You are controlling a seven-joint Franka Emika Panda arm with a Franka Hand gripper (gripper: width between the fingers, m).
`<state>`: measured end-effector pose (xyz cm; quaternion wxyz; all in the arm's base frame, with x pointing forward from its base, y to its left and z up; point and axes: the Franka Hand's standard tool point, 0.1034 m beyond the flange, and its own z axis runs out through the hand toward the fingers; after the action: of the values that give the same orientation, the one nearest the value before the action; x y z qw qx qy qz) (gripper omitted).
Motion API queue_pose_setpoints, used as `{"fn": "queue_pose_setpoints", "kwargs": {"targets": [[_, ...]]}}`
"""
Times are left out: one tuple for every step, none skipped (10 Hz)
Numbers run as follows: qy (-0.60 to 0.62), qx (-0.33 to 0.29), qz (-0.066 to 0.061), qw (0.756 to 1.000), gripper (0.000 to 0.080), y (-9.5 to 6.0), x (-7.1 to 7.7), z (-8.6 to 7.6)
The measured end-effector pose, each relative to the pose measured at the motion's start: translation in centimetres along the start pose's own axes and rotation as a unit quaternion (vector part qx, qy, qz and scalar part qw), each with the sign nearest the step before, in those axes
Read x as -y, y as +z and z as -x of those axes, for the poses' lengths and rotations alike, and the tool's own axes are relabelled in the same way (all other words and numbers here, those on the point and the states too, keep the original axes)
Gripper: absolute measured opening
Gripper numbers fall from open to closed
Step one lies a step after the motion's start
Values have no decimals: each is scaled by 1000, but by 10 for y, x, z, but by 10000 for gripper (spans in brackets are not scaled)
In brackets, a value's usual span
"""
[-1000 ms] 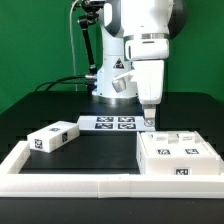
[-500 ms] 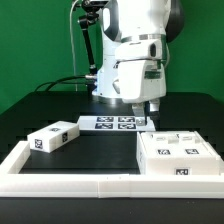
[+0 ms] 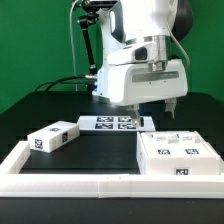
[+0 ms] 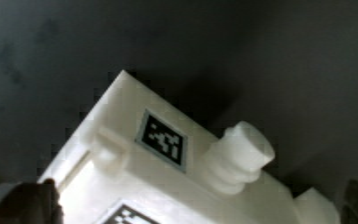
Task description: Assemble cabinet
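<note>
Sitting apart: one cabinet body [image 3: 176,158], one block [image 3: 54,137].

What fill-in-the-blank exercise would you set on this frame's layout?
1. The hand hangs over the cabinet body with its jaws ___.
2. The smaller white block lies toward the exterior view's ___ of the cabinet body.
3. The marker board lies on a table whose surface is ___.
Missing words: open; left; black.
</note>
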<state>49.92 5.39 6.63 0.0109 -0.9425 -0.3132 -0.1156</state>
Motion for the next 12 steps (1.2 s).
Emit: {"fn": "queue_pose_setpoints", "kwargs": {"targets": [[35,-1,-1,999,797,0,1,-1],[94,-2,-1,996,797,-2,8,-7],[147,2,-2,989,797,0,10,-6],[187,9,-5,982,797,1,7,-2],[216,8,-6,976,797,2,6,0],[252,8,-8,968,797,2,7,-1],[274,8,-9,962,797,2,8,-1],[277,8,-9,961,797,3,9,-1],[275,10,-11,961,797,9,12,0],[275,11,-13,961,797,15,15,2],[273,10,-15,962,797,21,20,2],[272,10,-17,962,797,29,25,1]]}}
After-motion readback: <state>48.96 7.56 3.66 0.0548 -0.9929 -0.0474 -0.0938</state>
